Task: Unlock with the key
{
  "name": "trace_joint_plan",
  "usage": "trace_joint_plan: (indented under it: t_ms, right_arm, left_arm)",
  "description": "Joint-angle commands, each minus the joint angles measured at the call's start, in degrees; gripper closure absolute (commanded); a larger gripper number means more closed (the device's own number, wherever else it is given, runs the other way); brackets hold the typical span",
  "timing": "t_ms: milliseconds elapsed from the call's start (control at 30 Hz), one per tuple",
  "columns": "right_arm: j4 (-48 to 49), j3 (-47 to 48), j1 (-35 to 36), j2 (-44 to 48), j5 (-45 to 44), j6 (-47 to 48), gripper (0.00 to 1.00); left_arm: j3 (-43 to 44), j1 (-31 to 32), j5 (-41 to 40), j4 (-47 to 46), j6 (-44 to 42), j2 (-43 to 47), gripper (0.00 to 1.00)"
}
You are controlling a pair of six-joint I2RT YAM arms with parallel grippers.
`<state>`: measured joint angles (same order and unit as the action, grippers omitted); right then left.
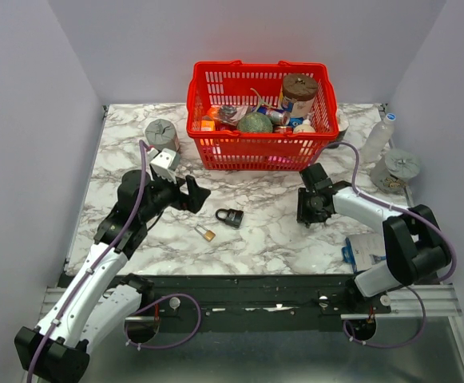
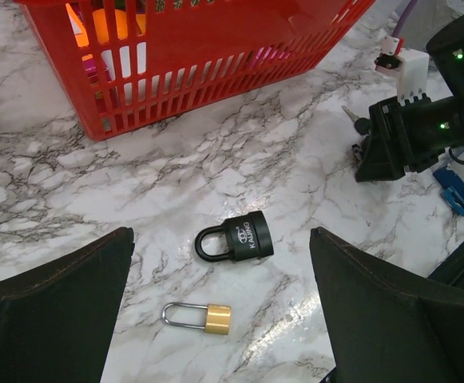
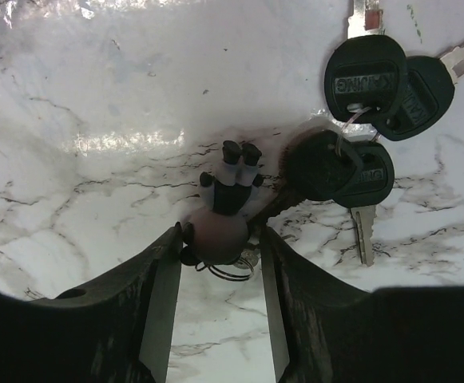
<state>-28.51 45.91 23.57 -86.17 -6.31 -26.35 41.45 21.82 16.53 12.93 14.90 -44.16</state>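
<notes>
The key bunch lies on the marble: several dark heads with silvery blades, on a ring with a small brown-headed figure charm. My right gripper is down on the table with its jaws closing on that charm. In the top view the right gripper hides the keys. The black padlock lies on its side below my open, empty left gripper, with a small brass padlock just nearer. In the top view the left gripper hovers left of the black padlock.
A red basket full of items stands behind the locks. A grey roll sits at the back left. A clear bottle and a tape roll stand at the right. A blue-and-white packet lies by the right arm.
</notes>
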Motion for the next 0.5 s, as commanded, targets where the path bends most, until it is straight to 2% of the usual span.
trace_joint_plan:
  t_ms: [0,67,100,167,200,233,333,467]
  right_arm:
    - [-0.6,1.4,0.7,-1.6,-1.5,-2.4,0.51]
    - [-0.1,1.1,0.8,-2.2,-0.7,-2.9,0.57]
    - [-0.1,0.9,0.9,-2.3,-0.5,-3.2,0.67]
    - [0.6,0.8,0.9,-1.5,0.8,-3.9,0.78]
    - [0.7,0.8,0.9,-1.2,1.6,-4.1,0.87]
    - [0.9,0.9,0.9,-0.5,2.3,-4.2,0.91]
    - [2.1,1.7,0.9,2.9,5.9,-3.7,0.99]
    - [4.7,3.9,1.0,8.4,16.1,-2.2,0.99]
  left_arm:
    - [0.0,1.5,-0.6,0.3,0.3,0.8,0.01]
    - [-0.1,1.8,-0.6,0.3,0.3,0.8,0.01]
    - [0.0,2.2,-0.8,0.3,0.1,0.7,0.01]
    - [-0.1,2.3,-1.2,0.3,0.0,0.7,0.01]
    - [-0.2,2.4,-1.2,0.3,0.0,0.5,0.01]
    - [-0.2,2.5,-0.9,0.3,0.0,0.3,0.01]
    - [-0.3,3.0,0.1,-0.4,0.0,-0.3,0.01]
    - [-0.3,3.5,3.3,-1.3,-0.1,-0.3,0.01]
